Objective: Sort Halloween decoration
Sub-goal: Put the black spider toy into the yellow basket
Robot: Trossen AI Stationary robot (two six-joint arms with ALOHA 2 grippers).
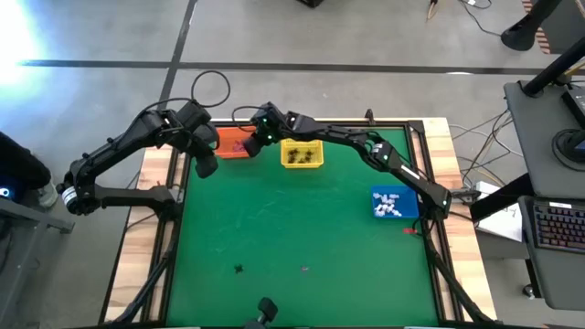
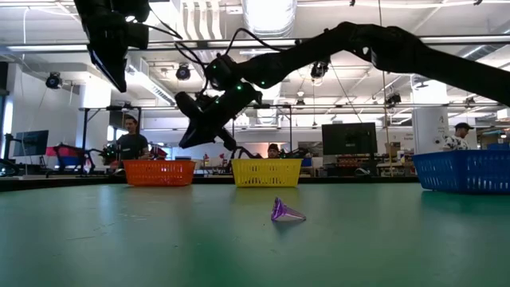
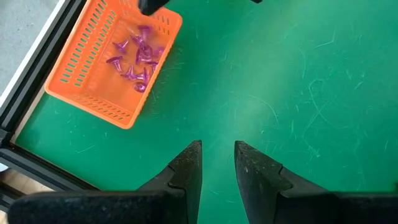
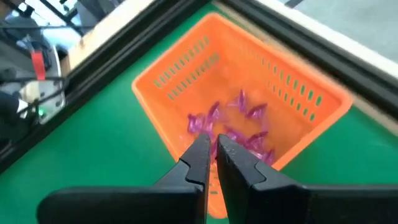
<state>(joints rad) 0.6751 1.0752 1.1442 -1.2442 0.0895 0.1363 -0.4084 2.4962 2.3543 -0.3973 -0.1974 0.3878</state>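
Right gripper (image 4: 215, 146), fingers nearly closed and empty, is held above the orange basket (image 1: 230, 146) at upper centre, where purple trinkets (image 3: 137, 57) are piled. Left gripper (image 3: 217, 163) is narrowly parted, empty.

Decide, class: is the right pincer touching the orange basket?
Apart. The low view shows the right pincer hanging in the air well above the orange basket, with open background between them.

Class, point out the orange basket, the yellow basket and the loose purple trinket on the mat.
orange basket (image 3: 79, 93): left wrist view, slotted side wall.
yellow basket (image 2: 266, 173): low view, front wall.
purple trinket (image 2: 284, 211): low view, middle of its cone-shaped body.
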